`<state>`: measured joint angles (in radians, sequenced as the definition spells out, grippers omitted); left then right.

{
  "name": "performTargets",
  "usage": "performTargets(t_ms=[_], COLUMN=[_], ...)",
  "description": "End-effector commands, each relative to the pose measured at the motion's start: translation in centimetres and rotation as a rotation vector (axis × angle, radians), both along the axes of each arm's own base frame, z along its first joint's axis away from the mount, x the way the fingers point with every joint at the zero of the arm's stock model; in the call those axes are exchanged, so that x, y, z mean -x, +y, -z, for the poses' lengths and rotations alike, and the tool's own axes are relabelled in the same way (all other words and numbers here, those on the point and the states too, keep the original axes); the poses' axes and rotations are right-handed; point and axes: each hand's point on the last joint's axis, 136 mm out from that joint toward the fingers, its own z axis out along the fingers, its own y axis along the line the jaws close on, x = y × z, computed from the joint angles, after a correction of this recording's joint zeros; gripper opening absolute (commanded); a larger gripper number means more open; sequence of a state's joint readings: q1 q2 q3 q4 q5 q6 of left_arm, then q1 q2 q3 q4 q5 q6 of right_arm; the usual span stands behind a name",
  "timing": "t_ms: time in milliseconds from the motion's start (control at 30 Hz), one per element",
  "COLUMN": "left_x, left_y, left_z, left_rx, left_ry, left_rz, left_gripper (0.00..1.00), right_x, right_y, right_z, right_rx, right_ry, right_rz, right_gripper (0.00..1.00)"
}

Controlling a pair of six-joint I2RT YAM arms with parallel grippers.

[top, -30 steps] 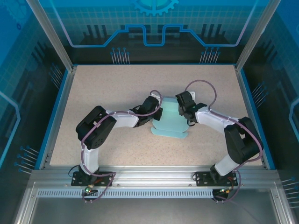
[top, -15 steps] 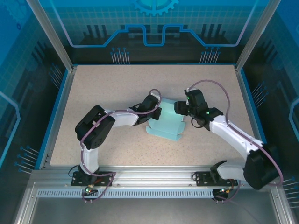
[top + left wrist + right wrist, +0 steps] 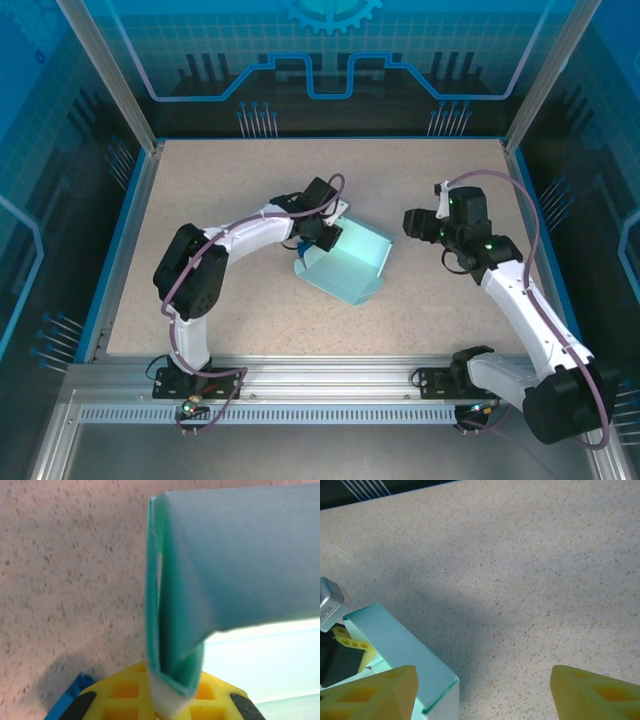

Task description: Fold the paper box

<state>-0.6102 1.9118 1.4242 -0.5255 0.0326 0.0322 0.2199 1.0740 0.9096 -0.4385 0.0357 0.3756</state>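
The left end effector [image 3: 320, 231] was clenched on a folded edge of the paper box [image 3: 350, 262], which sat tilted near the middle of the surface [image 3: 220, 180]. The right end effector [image 3: 412, 222] stood spread wide with nothing in it, to the right of the box and apart from it.

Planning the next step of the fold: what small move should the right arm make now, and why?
Probably bring the open right gripper over to the free right edge of the paper box: the left gripper pinches its left side, while the right hangs apart.
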Motion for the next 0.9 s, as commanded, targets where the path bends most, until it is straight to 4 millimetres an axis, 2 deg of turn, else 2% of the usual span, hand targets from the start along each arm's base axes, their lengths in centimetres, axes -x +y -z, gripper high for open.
performTargets(t_ms=[0,167,300,367,400,567,733,867], left_x=[3.6,4.6,5.3,5.5,5.5,4.8,4.5,4.0], left_y=[1.3,2.1,2.9,3.0,2.9,1.8,1.0,0.0], left_z=[-0.7,-0.4,0.9,1.4,1.6,2.0,3.2,3.5], left_rx=[-0.076,-0.146,-0.228,-0.250,-0.257,-0.249,-0.248,-0.216], left_ry=[0.152,0.265,0.366,0.406,0.418,0.432,0.460,0.465], left_rz=[0.128,0.185,0.222,0.239,0.244,0.260,0.279,0.287], left_gripper=[0.00,0.00,0.00,0.00,0.00,0.01,0.06,0.19], right_x=[0.3,0.4,0.6,0.5,1.1,1.5,1.6,1.7], right_y=[0.8,1.7,2.1,2.1,2.1,1.9,1.8,1.7], right_z=[0.6,2.4,3.7,3.8,5.0,6.3,7.1,7.4], right_rx=[-0.025,-0.052,-0.057,-0.057,-0.054,-0.043,-0.037,-0.033], right_ry=[0.051,0.106,0.138,0.137,0.164,0.190,0.205,0.209], right_rz=[-0.051,-0.081,-0.093,-0.093,-0.091,-0.085,-0.084,-0.085], right_gripper=[0.71,0.70,0.70,0.69,0.69,0.69,0.69,0.69])
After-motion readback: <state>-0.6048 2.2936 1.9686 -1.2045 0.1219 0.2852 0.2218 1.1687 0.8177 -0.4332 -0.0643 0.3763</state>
